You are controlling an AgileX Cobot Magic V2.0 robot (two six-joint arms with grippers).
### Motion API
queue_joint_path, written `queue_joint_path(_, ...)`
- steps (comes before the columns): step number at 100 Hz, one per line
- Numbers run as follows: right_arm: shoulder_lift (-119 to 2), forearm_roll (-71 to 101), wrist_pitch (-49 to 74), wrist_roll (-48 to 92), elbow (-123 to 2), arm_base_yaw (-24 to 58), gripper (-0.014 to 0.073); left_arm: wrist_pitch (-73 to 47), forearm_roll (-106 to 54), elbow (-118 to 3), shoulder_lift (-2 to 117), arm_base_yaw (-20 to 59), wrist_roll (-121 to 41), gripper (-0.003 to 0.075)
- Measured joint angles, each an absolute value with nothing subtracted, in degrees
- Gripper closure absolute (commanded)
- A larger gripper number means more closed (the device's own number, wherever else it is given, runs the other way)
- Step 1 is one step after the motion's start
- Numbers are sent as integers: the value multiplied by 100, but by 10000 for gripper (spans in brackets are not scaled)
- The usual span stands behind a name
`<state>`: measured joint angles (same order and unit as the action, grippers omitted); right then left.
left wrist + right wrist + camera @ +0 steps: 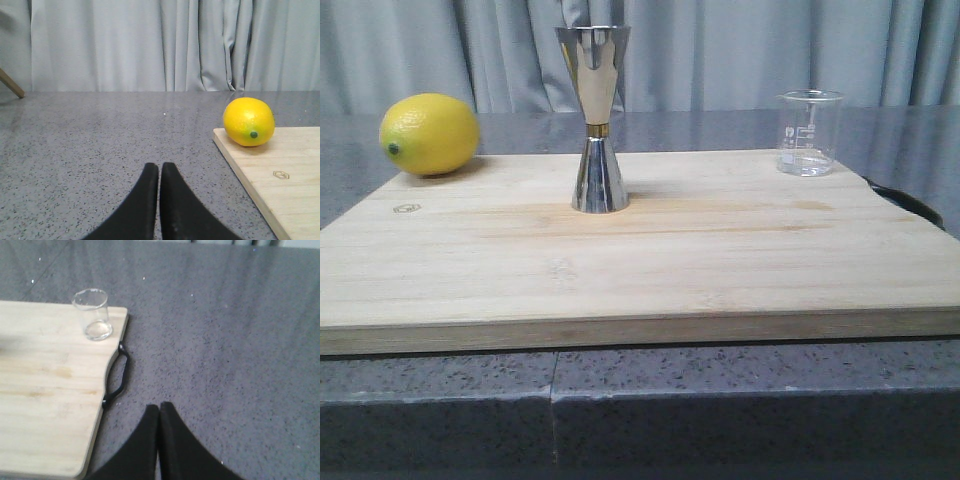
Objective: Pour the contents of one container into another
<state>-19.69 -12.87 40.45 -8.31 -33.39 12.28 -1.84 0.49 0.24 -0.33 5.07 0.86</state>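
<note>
A small clear glass beaker (809, 132) with white marks stands upright at the far right of the wooden board (640, 260); the right wrist view shows the beaker (92, 315) near the board's corner. The shiny steel hourglass jigger (596, 118) with a gold waist band stands upright in the board's far middle. My left gripper (159, 167) is shut and empty over the grey counter, left of the board. My right gripper (159, 407) is shut and empty over the counter, right of the board, well short of the beaker. Neither gripper shows in the front view.
A yellow lemon (429, 134) lies on the board's far left corner, also the lemon (249, 121) in the left wrist view. A black handle (117, 376) sticks out of the board's right edge. Grey curtains (740, 50) hang behind the speckled counter (100, 145).
</note>
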Motion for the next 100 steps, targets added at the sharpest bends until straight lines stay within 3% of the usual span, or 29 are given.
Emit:
queue_joint_path(23, -1061, -1092, 1763, -831, -1626, 466, 659, -174, 49, 24, -33, 499, 86, 739)
queue_joint_path(44, -198, -906, 535, -831, -296, 97, 659, -175, 49, 24, -33, 499, 86, 739)
queue_joint_path(100, 45, -786, 93, -831, 156, -108, 659, -171, 49, 24, -33, 499, 86, 739)
